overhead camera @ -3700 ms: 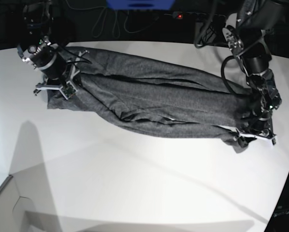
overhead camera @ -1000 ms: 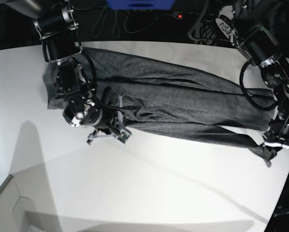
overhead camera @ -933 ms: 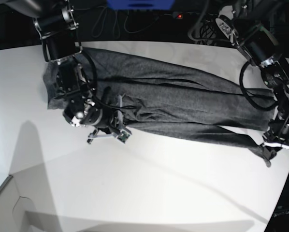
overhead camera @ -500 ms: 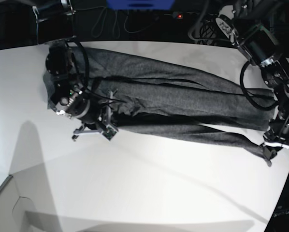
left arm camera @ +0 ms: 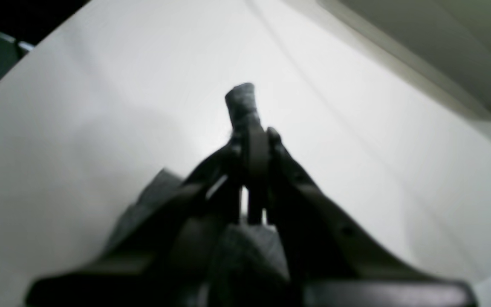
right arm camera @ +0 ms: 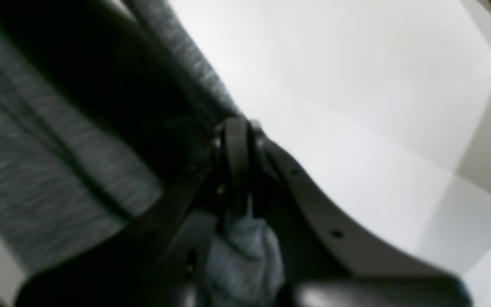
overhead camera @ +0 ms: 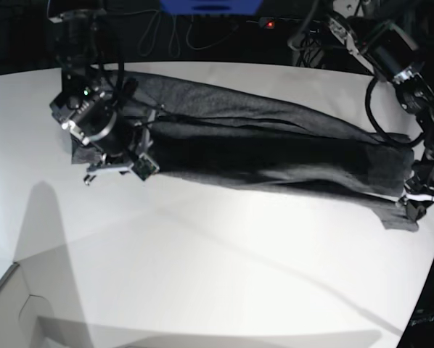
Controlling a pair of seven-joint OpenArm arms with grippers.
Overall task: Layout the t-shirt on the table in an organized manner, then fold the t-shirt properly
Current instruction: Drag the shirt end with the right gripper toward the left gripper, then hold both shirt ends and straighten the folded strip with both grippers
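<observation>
Black jaws on the left gripper [left arm camera: 252, 140] are pinched tight on a small tuft of the t-shirt [overhead camera: 275, 148], and the left wrist view shows a grey nub of cloth poking out past the tips with more fabric bunched under the fingers. Over in the base view that left gripper [overhead camera: 413, 206] sits at the shirt's far right end, close to the table [overhead camera: 202, 275] edge, with a corner of cloth trailing just below it. The right gripper [right arm camera: 237, 140] is clamped on cloth as well: the right wrist view has heather-grey fabric sweeping away to one side of the closed jaws and a paler fold tucked beneath them, though the picture is blurred. In the base view the right gripper [overhead camera: 119, 163] is at the shirt's left end, along its near edge. Between the two grippers the t-shirt is drawn out into a long dark band running slantwise across the white table, creased lengthwise, its near edge folded under in shadow. White tabletop spreads wide on the shirt's near side.
</observation>
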